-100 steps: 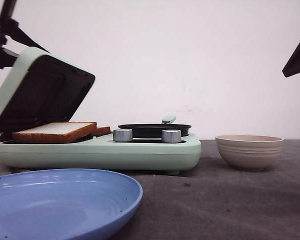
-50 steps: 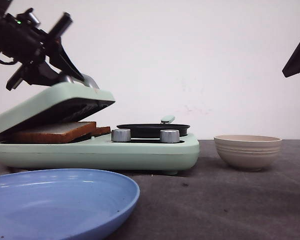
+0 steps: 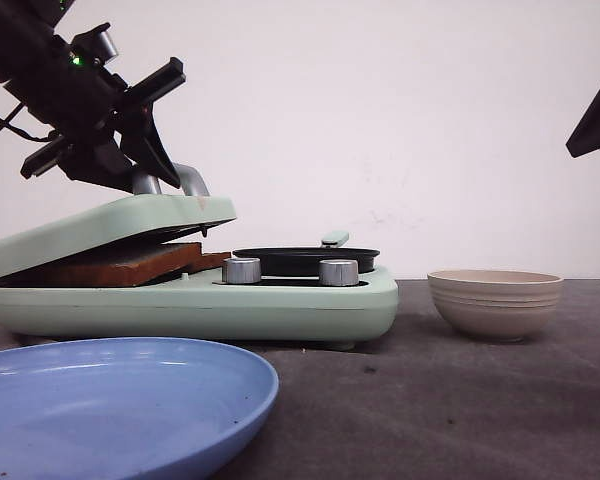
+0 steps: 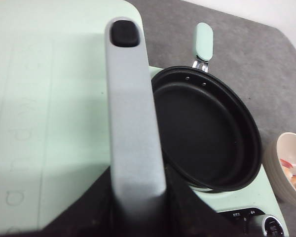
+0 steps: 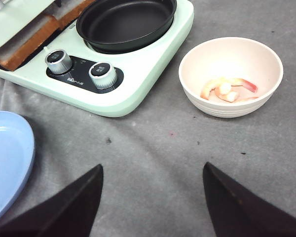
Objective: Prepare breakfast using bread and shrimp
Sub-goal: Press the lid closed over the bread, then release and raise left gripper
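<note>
Bread (image 3: 110, 262) lies inside the mint-green breakfast maker (image 3: 280, 300), just under the left pincer (image 3: 160, 180), pressed between the base and the nearly lowered lid (image 3: 100, 225); its brown crust edge and part of its pale face show in the gap. The left pincer sits on the lid's grey metal handle (image 4: 133, 123); whether its fingers are clamped round the handle or merely resting there cannot be told, since the wrist view shows the handle running up between dark finger bases. Faint embossed letters run along the lid top, too pale to read. Beside that pincer, away from the lid, sits the black frying pan (image 4: 207, 133), with two silver knobs (image 5: 101, 74) in front of it; small print by the knobs is illegible. The right pincer (image 5: 153, 197) hangs above the grey desk (image 5: 153, 148) with its fingers spread wide and nothing between them. Just ahead of it stands a beige bowl (image 5: 266, 59) holding shrimp (image 5: 227, 89), and a blue plate (image 5: 10, 158) lies off to its side.
</note>
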Motion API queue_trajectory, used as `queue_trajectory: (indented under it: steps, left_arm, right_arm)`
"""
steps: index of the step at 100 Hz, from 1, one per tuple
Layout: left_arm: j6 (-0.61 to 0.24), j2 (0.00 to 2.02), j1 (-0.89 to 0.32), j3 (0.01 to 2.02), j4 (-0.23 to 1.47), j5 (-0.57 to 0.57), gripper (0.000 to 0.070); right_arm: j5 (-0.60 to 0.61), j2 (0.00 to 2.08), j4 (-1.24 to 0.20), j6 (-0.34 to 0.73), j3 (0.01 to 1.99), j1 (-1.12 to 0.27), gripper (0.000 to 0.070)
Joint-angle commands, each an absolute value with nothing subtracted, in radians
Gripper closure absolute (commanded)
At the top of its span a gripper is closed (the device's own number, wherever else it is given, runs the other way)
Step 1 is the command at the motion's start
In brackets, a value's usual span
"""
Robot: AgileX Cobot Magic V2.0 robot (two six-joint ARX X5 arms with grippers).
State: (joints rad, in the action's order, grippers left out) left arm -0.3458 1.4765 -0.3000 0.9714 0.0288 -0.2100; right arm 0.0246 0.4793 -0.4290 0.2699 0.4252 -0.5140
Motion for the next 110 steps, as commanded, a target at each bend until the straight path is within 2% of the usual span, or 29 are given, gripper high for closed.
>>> queue_trajectory:
  steps: [1,7,12,29,41,46,57,77,93,110]
  left_arm:
    - [-0.334,1.506,-0.301,0.955,0.112,-0.188,0.0696]
    - [-0.342,1.506,-0.304,0.955,0.112,-0.196,0.0687]
    - [-0.353,1.506,-0.304,0.955,0.112,-0.218,0.0637]
    - [-0.361,1.505,-0.304,0.962,0.113,-0.249,0.0294]
    - [-0.384,1.497,-0.303,0.981,0.125,-0.263,0.0138]
    - [-0.386,1.494,-0.302,0.998,0.14,-0.263,0.0101]
    - [-0.363,1.477,-0.302,1.048,0.186,-0.263,0.0096]
    - [-0.262,1.404,-0.301,1.14,0.254,-0.257,0.0102]
    - [-0.177,1.314,-0.299,1.164,0.286,-0.211,0.0106]
    - [-0.131,1.205,-0.29,1.164,0.34,-0.134,0.0115]
  right_arm:
    - [0.023,0.482,-0.421,0.282,0.428,-0.518,0.0313]
    - [0.023,0.482,-0.422,0.282,0.428,-0.518,0.0313]
    - [0.023,0.482,-0.422,0.283,0.428,-0.518,0.0313]
    - [0.023,0.482,-0.428,0.286,0.428,-0.518,0.0313]
    - [0.025,0.482,-0.44,0.291,0.428,-0.519,0.0313]
    - [0.025,0.482,-0.443,0.295,0.428,-0.519,0.0313]
    - [0.025,0.481,-0.443,0.302,0.428,-0.518,0.0313]
    - [0.034,0.481,-0.443,0.308,0.434,-0.518,0.0312]
    - [0.107,0.481,-0.451,0.342,0.458,-0.518,0.0311]
    - [0.083,0.482,-0.516,0.376,0.518,-0.513,0.0311]
